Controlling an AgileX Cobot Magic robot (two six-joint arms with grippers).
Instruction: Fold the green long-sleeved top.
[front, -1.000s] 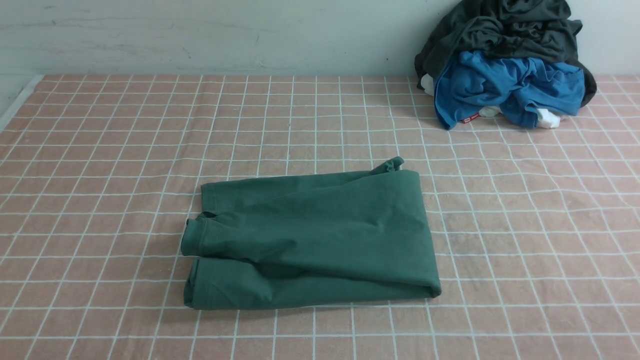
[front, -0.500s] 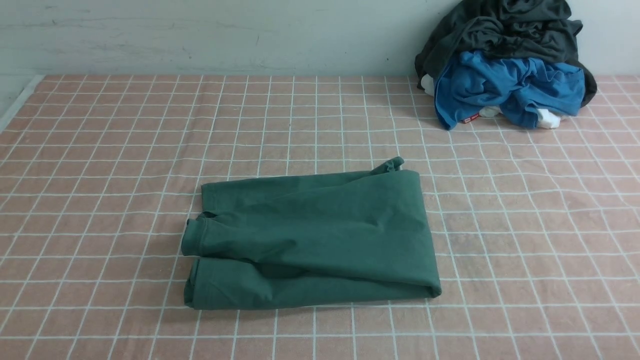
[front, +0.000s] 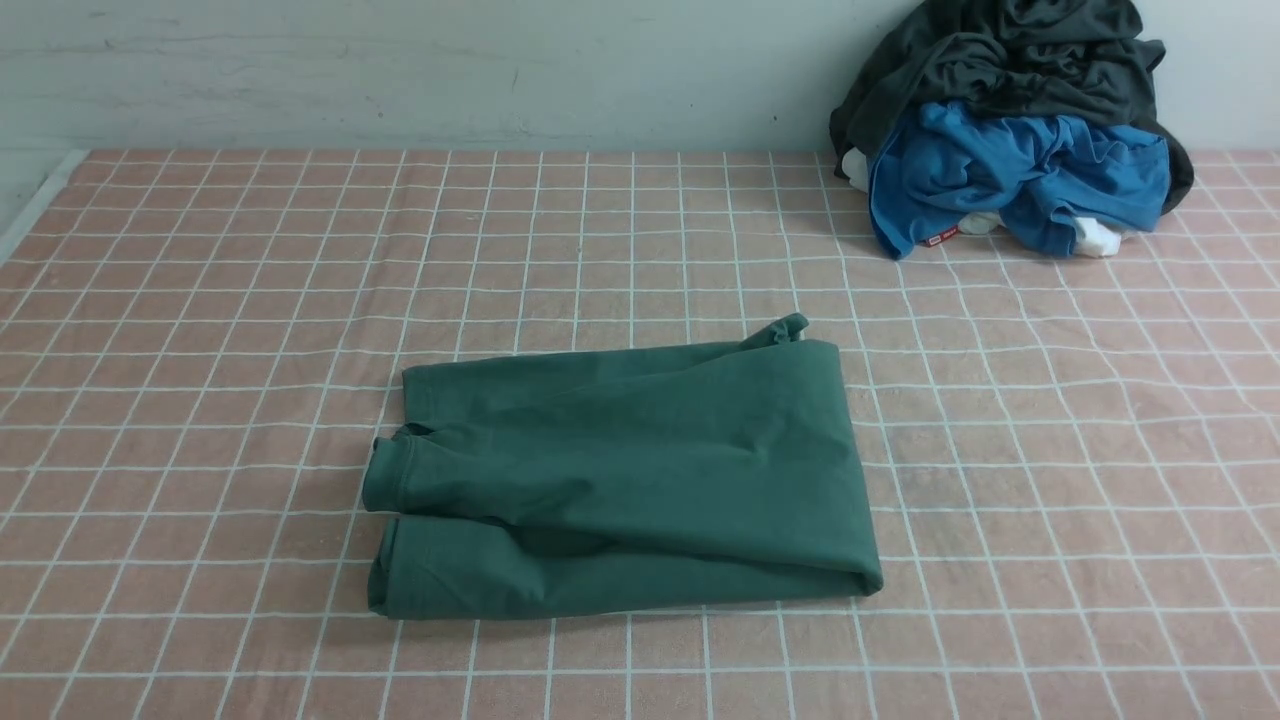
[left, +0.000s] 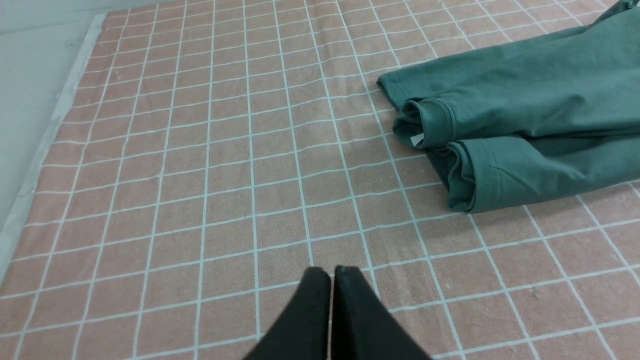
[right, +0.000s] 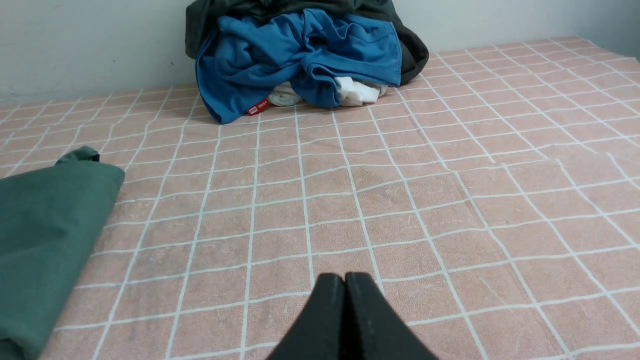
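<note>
The green long-sleeved top (front: 630, 480) lies folded into a compact rectangle in the middle of the pink checked cloth, with its ribbed openings at its left end. It also shows in the left wrist view (left: 520, 120), with a small white label at the neck, and in the right wrist view (right: 45, 235). Neither arm shows in the front view. My left gripper (left: 332, 272) is shut and empty above bare cloth, well apart from the top. My right gripper (right: 345, 278) is shut and empty above bare cloth to the right of the top.
A pile of clothes sits at the back right against the wall: a dark charcoal-grey garment (front: 1000, 50) on a bright blue garment (front: 1010, 170), with white fabric under them. The cloth's left edge (left: 45, 150) meets a pale surface.
</note>
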